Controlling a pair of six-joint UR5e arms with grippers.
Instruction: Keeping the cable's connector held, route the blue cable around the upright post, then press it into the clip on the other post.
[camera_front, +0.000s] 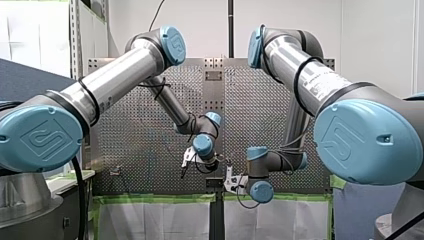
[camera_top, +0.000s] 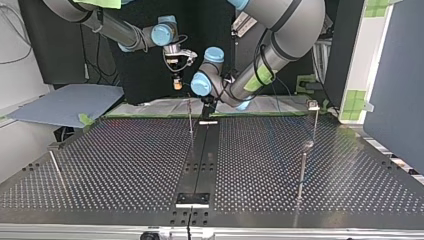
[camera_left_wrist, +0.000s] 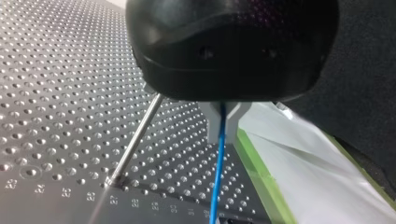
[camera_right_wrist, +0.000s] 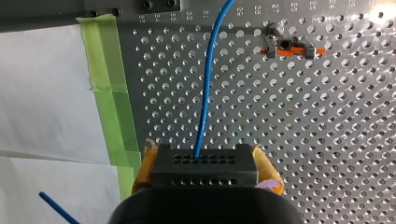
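My right tool (camera_right_wrist: 201, 158), yellow pads wide apart on the connector of the single blue cable (camera_right_wrist: 205, 88), which runs straight ahead over the perforated surface (camera_right_wrist: 336, 121), green tape (camera_right_wrist: 109, 93) alongside, one orange fitting (camera_right_wrist: 289, 46) farther off; my left tool (camera_left_wrist: 223, 122) clamps the same cable, one slim post (camera_left_wrist: 135, 140) just beside, apart from it
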